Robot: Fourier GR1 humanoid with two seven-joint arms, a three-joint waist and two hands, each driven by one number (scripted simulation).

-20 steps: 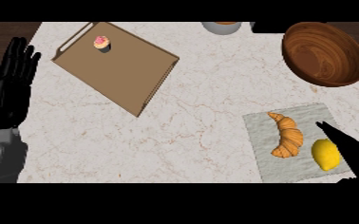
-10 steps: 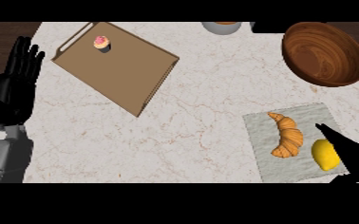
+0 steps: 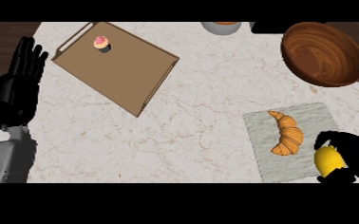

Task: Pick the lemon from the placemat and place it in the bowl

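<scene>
The yellow lemon [image 3: 327, 159] lies at the lower right corner of the grey placemat [image 3: 270, 123]. My right hand [image 3: 342, 142] is curled over it from the right edge, fingers bent round its top and black parts showing below it too. The brown wooden bowl [image 3: 321, 53] stands at the upper right, empty. My left hand [image 3: 20, 83] rests open at the left edge, fingers pointing up.
A croissant [image 3: 287, 133] lies on the placemat just left of the lemon. A brown tray [image 3: 119, 66] with a small cupcake [image 3: 101, 42] sits at the upper left. A grey cup [image 3: 222, 27] shows at the top edge.
My right hand has moved in and curled its fingers round the lemon. The left hand has shifted slightly to the right and up.
</scene>
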